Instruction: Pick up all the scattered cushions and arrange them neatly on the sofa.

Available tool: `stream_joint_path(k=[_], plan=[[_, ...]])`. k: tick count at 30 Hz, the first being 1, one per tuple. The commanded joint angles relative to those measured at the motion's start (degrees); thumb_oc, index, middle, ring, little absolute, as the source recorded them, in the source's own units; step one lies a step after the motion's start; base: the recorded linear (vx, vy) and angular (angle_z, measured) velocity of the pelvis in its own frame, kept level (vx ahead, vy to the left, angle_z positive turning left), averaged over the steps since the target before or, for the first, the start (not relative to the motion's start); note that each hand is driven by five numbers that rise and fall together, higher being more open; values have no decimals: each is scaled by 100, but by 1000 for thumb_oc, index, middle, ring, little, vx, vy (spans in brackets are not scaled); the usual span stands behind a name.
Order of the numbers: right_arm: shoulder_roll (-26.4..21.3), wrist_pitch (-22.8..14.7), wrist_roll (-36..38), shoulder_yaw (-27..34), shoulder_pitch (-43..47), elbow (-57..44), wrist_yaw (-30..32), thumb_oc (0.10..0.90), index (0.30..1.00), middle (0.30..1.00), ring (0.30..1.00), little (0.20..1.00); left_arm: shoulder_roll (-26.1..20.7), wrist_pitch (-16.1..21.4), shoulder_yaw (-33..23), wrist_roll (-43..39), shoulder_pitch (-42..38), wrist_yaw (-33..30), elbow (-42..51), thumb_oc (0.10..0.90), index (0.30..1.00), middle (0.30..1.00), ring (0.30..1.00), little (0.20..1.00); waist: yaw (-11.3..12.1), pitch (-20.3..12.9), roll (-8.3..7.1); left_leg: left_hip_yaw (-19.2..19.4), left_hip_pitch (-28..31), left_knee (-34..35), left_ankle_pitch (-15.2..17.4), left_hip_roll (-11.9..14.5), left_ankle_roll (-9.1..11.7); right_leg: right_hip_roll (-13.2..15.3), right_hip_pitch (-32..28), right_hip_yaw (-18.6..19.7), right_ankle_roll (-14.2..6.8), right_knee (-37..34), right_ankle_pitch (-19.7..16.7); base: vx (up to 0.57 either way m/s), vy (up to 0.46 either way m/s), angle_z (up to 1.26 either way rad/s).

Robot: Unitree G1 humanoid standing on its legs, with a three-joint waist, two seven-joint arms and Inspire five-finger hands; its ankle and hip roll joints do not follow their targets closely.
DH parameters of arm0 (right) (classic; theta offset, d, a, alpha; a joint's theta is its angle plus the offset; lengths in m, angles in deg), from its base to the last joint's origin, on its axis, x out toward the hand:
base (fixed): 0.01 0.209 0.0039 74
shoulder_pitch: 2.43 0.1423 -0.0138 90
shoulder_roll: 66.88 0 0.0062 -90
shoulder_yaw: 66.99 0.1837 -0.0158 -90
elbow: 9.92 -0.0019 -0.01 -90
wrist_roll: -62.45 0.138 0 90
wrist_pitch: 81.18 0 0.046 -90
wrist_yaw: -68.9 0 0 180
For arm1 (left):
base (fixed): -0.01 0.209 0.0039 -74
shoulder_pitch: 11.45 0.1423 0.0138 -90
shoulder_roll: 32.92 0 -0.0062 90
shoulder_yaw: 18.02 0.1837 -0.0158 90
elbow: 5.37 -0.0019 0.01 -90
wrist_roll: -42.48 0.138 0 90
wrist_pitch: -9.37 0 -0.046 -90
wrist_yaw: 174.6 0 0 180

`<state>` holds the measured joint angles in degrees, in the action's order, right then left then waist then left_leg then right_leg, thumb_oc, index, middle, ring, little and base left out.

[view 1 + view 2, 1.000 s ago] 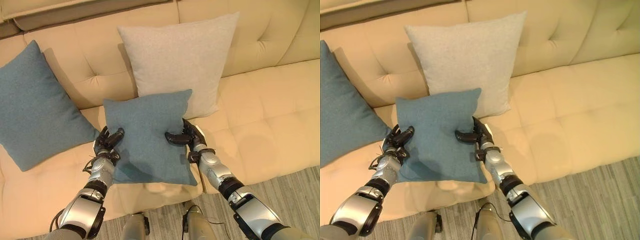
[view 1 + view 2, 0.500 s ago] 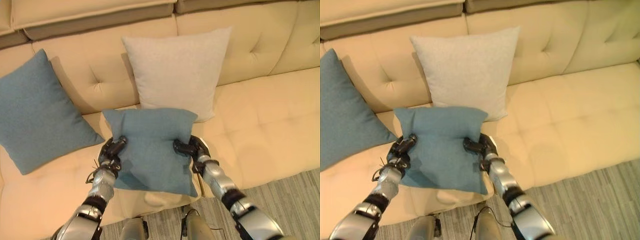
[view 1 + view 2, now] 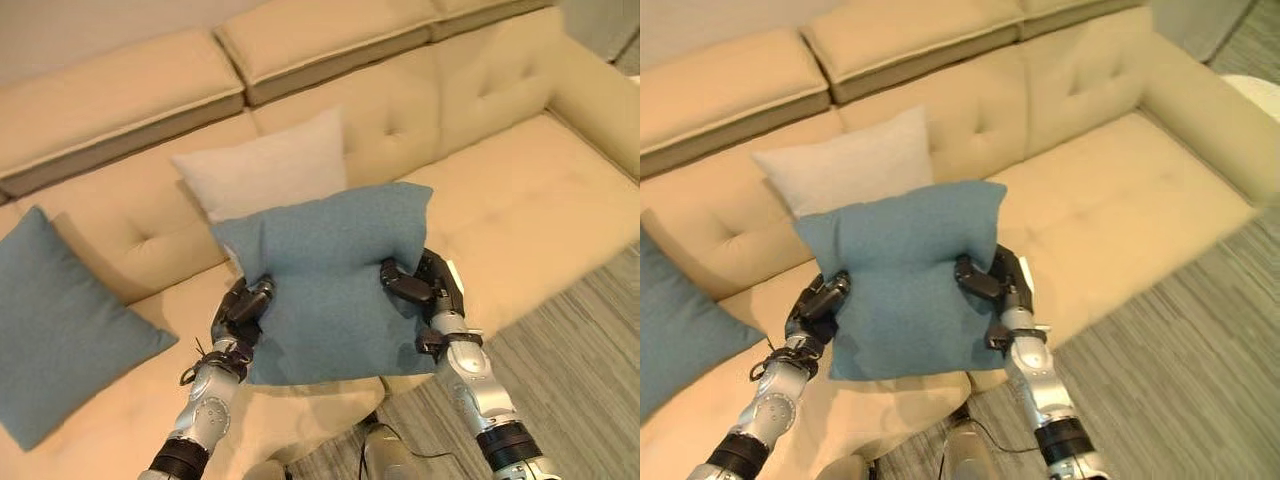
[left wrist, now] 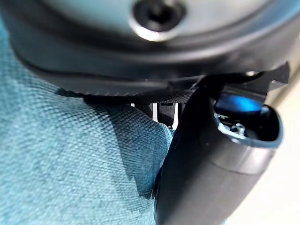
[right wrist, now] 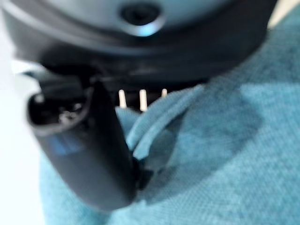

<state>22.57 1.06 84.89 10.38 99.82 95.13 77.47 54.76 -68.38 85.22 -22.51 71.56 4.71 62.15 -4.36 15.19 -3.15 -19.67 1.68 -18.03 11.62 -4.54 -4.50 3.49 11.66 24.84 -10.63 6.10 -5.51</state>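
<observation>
Held cushion [image 3: 335, 280]: teal, centre of the frame, lifted in front of the sofa, gripped at both side edges, hanging between the two hands.
Left hand [image 3: 243, 303]: at the cushion's left edge, lower centre-left; fingers and thumb curled onto the fabric, pinching it.
Right hand [image 3: 420, 285]: at the cushion's right edge, centre-right; thumb pressed on the front, fingers wrapped behind, clamped on the fabric.
Grey cushion [image 3: 262, 172]: upper centre, leaning on the backrest, partly hidden behind the held one.
Second teal cushion [image 3: 62, 320]: far left, propped on the seat, well apart from the hands.
Sofa [image 3: 520, 190]: cream, tufted.
Floor [image 3: 590, 360]: grey striped carpet, lower right.
Writing: none readable.
</observation>
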Motion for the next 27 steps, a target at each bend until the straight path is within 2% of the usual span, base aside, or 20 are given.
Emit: stream_joint_path(k=[1,3,4,5,6,7,8,9,11,15,18,20,21,22,25,26,27], plan=[[29,-438,-274,-584,255,-760,-802,400,300,300,300,300,907,87,732,417,-185,1078,858,400,300,300,300,300,-218,-919,572,-544,601,292,-159,412,987,-261,0,-42,-66,646,514,-269,301,-192],[-37,-433,-331,-379,14,-899,-769,400,300,300,300,300,987,76,929,479,-231,1102,899,400,300,300,300,300,-373,-912,519,-206,719,516,367,245,805,-18,32,89,-266,568,364,-319,274,-157],[-113,-384,-454,-250,-90,-1016,-678,400,300,300,300,300,1084,177,1058,592,-235,1034,906,400,300,300,300,300,-474,-813,486,235,742,590,583,34,662,261,201,9,-437,323,-160,-377,257,-147],[-109,-383,-455,-250,-88,-1017,-677,400,300,300,300,300,1081,177,1057,593,-238,1032,906,400,300,300,300,300,-465,-825,463,244,733,618,546,16,667,283,213,28,-437,293,-193,-452,194,-116],[-150,-379,-556,-175,-112,-1071,-588,400,300,300,300,300,1154,153,1116,596,-310,976,876,400,300,300,300,300,-466,-702,515,519,686,544,602,2,622,368,357,-351,-437,270,-174,-520,150,-114],[-114,-406,-669,-98,-188,-1126,-419,400,300,300,300,300,1130,183,1191,850,-386,846,761,400,300,300,300,300,-415,-510,662,926,514,451,512,-10,516,785,381,-1740,-98,378,193,-514,151,-94],[-112,-404,-670,-97,-187,-1128,-418,400,300,300,300,300,1129,184,1191,851,-388,845,760,400,300,300,300,300,-429,-515,651,912,508,461,493,-23,516,803,381,-1748,-100,368,183,-518,134,-150],[-93,-404,-685,-102,-263,-1152,-389,400,300,300,300,300,1117,152,1220,904,-358,823,763,400,300,300,300,300,-418,-471,691,1134,432,475,397,10,463,911,260,-2239,55,553,309,-332,47,-144],[-63,-412,-745,-74,-361,-1247,-338,400,300,300,300,300,1082,87,1279,1002,-267,771,840,400,300,300,300,300,-317,-490,777,1638,326,651,162,75,332,956,62,-2949,234,1179,525,-444,68,-183],[-75,-372,-1037,-86,-346,-1259,-249,400,300,300,300,300,992,93,1285,1249,-181,611,919,400,300,300,300,300,-35,-723,899,2712,111,965,-140,273,166,1293,-669,-4191,319,1781,939,-297,-22,-188],[-132,-337,-1183,-100,-360,-1310,-228,400,300,300,300,300,1002,97,1296,1306,-217,558,936,400,300,300,300,300,98,-941,925,3373,46,1126,-224,318,110,1426,-1102,-4396,188,1622,949,-171,-130,-177],[-177,-335,-1333,-139,-294,-1240,-112,400,300,300,300,300,996,152,1275,1315,-283,436,978,400,300,300,300,300,218,-1031,952,3804,-4,1065,-122,390,126,1702,-1390,-4761,38,1599,947,-129,-205,-151],[-181,-316,-1370,-159,-265,-1230,-89,400,300,300,300,300,986,157,1249,1330,-290,420,985,400,300,300,300,300,297,-1039,944,4036,-39,1029,-104,441,110,1839,-1455,-4916,-11,1614,846,-210,-315,-138],[-170,-270,-1429,-282,-170,-1100,-51,400,300,300,300,300,983,144,1226,1287,-297,342,951,400,300,300,300,300,468,-1076,917,4425,-133,1037,-183,541,95,1992,-1701,-5252,-107,1524,623,-200,-237,-129],[-203,-236,-1459,-325,-270,-1135,-94,400,300,300,300,300,1013,138,1318,1242,-315,371,934,400,300,300,300,300,414,-1015,845,4567,-140,1108,-302,690,166,1868,-1549,-5004,-163,1335,680,-63,-404,-118],[-237,-227,-1446,-340,-359,-1214,-87,400,300,300,300,300,1106,141,1401,1297,-433,369,746,400,300,300,300,300,329,-979,828,4691,-147,1211,-446,882,283,1593,-1475,-4739,-132,920,977,-9,-555,-106],[-267,-241,-1411,-357,-448,-1225,-90,400,300,300,300,300,1150,167,1428,1330,-472,334,699,400,300,300,300,300,293,-970,850,4698,-133,1347,-559,944,355,1448,-1463,-4640,-103,742,1059,-2,-576,-113]])
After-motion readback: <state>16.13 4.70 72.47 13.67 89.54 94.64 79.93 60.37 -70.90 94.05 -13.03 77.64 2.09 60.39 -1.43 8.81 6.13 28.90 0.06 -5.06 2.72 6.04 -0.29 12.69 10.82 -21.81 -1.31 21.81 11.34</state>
